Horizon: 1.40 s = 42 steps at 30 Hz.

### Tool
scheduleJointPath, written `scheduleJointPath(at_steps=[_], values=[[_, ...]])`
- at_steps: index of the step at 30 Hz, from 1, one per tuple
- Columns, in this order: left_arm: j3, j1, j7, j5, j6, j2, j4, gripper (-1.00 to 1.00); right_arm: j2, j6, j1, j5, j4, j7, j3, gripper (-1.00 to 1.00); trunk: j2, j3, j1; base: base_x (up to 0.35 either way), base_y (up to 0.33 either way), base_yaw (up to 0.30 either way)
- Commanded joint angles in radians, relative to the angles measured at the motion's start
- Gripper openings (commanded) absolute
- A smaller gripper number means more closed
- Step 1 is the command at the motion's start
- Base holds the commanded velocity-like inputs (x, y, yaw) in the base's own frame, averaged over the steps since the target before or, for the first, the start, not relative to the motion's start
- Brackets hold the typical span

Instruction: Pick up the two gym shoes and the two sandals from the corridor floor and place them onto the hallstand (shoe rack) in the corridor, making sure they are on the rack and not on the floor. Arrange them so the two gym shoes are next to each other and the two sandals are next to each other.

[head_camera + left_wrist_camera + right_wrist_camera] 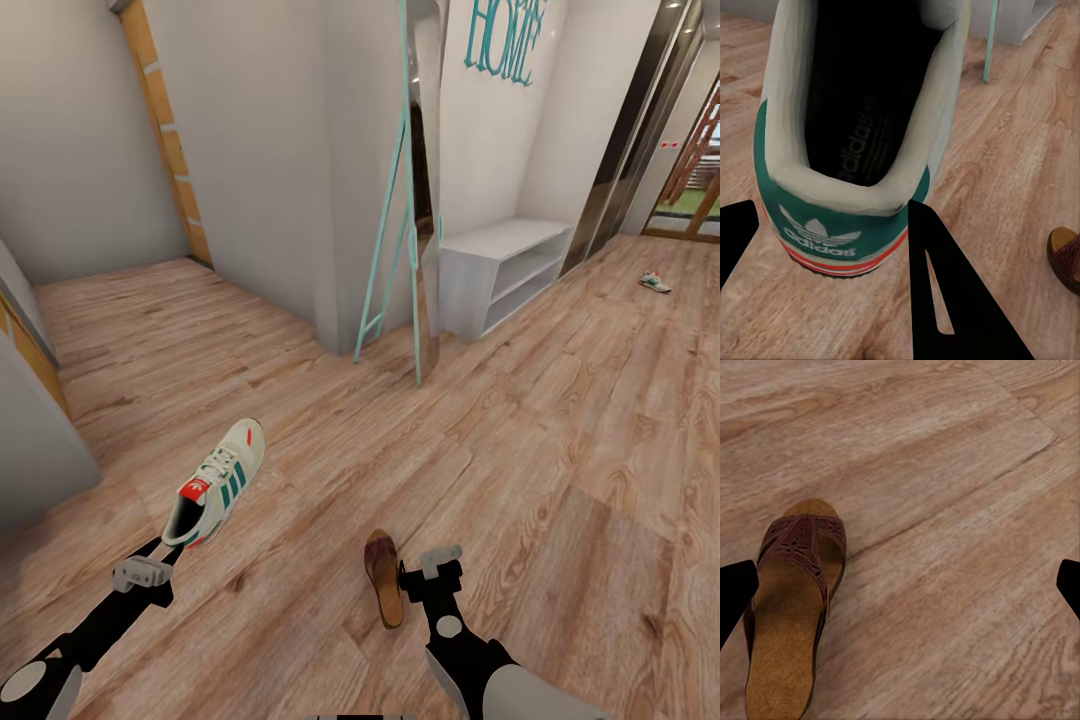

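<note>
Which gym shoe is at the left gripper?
The near gym shoe, heel between the left gripper fingers. The other gym shoe lies far off on the corridor floor, beyond the hallstand.

Teal ladder [392,230] beside mirror [428,190]; "HOME" lettering [505,38].

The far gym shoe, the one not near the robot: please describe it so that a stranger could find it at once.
Start from the pale grey hallstand against the white wall with the teal letters. Go past it along the corridor floor toward the doorway at the right. There the far gym shoe lies alone on the planks, small and cream-white with green, unlike the near gym shoe in the left gripper.
</note>
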Motion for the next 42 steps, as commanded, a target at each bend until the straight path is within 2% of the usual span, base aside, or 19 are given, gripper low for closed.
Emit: scheduleJointPath(at_steps=[1,13,27,42], values=[[0.001,-0.001,-0.007,0.007,0.000,0.000,0.001,-1.00,0.000,0.001,-0.001,0.005,0.001,-0.009,0.006,1.00,0.000,-0.001,0.000,0.030,0.000,0.000],[0.002,-0.001,-0.008,0.007,-0.002,0.000,0.002,-1.00,0.000,0.001,-0.001,0.005,0.001,-0.009,0.006,1.00,0.000,-0.001,0.000,0.007,0.022,0.000],[0.001,-0.001,-0.008,0.007,-0.004,-0.002,0.007,-1.00,0.000,0.001,-0.001,0.005,0.001,-0.009,0.006,1.00,0.000,-0.001,0.000,-0.033,0.188,0.000],[0.002,-0.001,-0.008,0.007,-0.005,-0.002,0.018,-1.00,0.000,0.001,-0.001,0.005,0.001,-0.008,0.006,1.00,0.000,-0.001,0.000,-0.004,0.021,0.000]])
